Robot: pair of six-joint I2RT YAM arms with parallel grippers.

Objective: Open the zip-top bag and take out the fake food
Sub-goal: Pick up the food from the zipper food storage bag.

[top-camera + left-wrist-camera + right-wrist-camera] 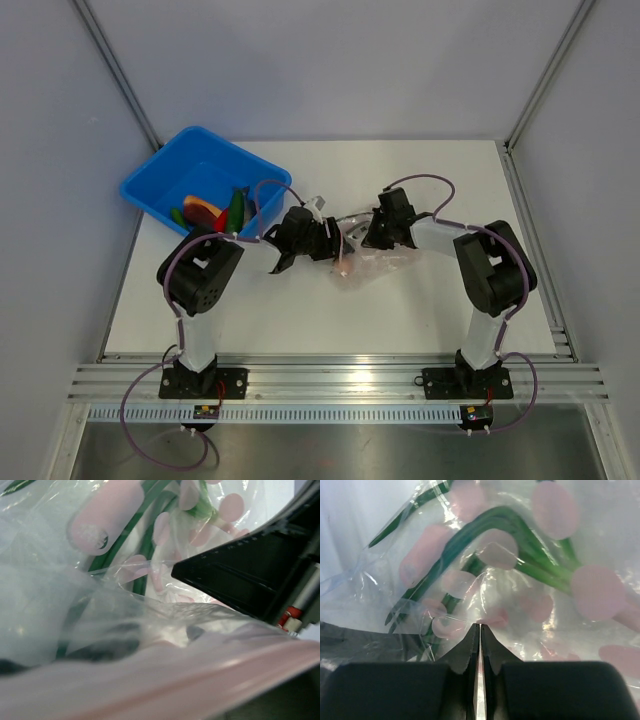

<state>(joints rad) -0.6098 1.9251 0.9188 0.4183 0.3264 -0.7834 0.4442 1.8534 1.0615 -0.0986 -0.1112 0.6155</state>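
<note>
The zip-top bag point(362, 264), clear and crinkly, lies mid-table between my two grippers. My right gripper point(368, 238) is at its right side; in the right wrist view its jaws point(480, 628) are pressed together on a fold of the bag's film point(485, 545). My left gripper point(322, 243) is against the bag's left side. In the left wrist view the bag point(150, 610) and its pinkish zip strip point(200, 680) cover my own fingers. Pink blobs and green stripes show through the film. Fake food lies in the blue bin: an orange-tan piece point(203, 208) and a green vegetable point(236, 208).
The blue bin point(170, 170) stands at the table's back left, just behind my left arm. The black body of the right gripper point(250, 575) fills the right of the left wrist view. Metal rails run along the table's near edge point(330, 378).
</note>
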